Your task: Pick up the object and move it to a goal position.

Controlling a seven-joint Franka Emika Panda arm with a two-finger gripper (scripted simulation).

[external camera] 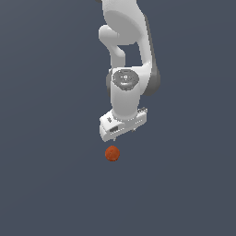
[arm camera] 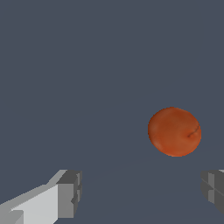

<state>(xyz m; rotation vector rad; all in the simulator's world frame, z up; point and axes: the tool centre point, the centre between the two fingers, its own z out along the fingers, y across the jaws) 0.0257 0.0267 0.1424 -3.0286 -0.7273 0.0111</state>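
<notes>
Item one: the white gripper (external camera: 120, 133) at the end of the Panda arm (external camera: 126, 55), pointing down over a plain slate-grey surface (external camera: 46, 184). In the wrist view we see its two grey fingertips (arm camera: 70, 192) standing wide apart, with nothing held between them and bare surface showing through the gap.

Item two: the orange-red ball (external camera: 112, 153), small, round, faintly mottled, with a short dark crease on one side in the wrist view (arm camera: 174, 131). In the exterior view it sits just below the gripper's lower edge, slightly toward the exterior view's left of the hand's middle, and we see a thin strip of grey between the two, so they are apart. In the wrist view the ball lies beyond the fingertips, nearer to one finger's line than to the other, and outside the gap itself.

Item three: open room. We find the grey surface unbroken on every side of the ball and the gripper, and no border of it falls within either view.
</notes>
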